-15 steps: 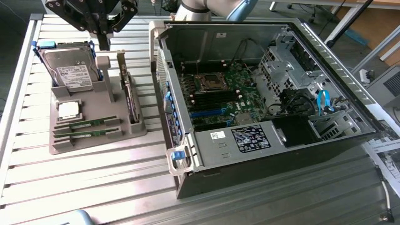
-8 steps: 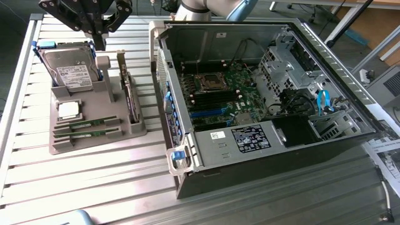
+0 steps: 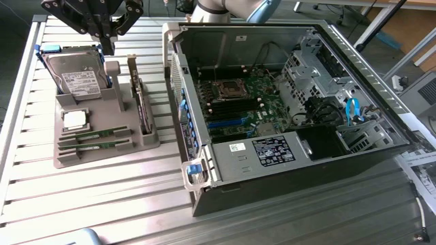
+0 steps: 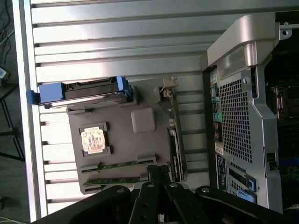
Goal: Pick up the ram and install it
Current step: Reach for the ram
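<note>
Two ram sticks [image 3: 93, 136] lie slotted in the grey holder [image 3: 102, 159], kept apart for easy picking, well beneath the claw [image 3: 106, 47], which hangs above them pressed together, carrying nothing.

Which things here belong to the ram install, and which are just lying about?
Job: two thin green ram sticks, grey plastic holder tray, open black computer case, black gripper.
Lying about: silver hard drive, square silver processor chip, green bracketed card.
</note>
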Motion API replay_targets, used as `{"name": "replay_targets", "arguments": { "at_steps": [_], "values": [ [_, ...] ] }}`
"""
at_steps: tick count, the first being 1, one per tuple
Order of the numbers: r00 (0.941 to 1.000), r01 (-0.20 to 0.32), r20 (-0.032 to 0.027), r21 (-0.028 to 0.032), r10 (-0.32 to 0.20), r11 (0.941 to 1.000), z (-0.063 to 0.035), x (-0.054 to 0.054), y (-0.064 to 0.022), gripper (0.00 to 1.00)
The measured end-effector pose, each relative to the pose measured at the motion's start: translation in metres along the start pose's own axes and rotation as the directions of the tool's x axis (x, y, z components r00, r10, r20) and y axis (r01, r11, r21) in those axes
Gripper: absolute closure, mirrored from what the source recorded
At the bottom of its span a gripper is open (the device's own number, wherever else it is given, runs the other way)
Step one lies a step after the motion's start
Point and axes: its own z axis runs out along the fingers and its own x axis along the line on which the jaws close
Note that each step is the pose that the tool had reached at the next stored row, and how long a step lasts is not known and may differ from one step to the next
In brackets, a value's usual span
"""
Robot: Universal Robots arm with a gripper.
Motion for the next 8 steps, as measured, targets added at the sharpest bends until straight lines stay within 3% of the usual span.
{"name": "replay_targets", "arguments": {
  "at_steps": [8],
  "values": [
    [1.0000,0.000,0.0000,0.0000,0.000,1.0000,-0.0001,-0.0002,-0.0021,0.89]
  ]
}}
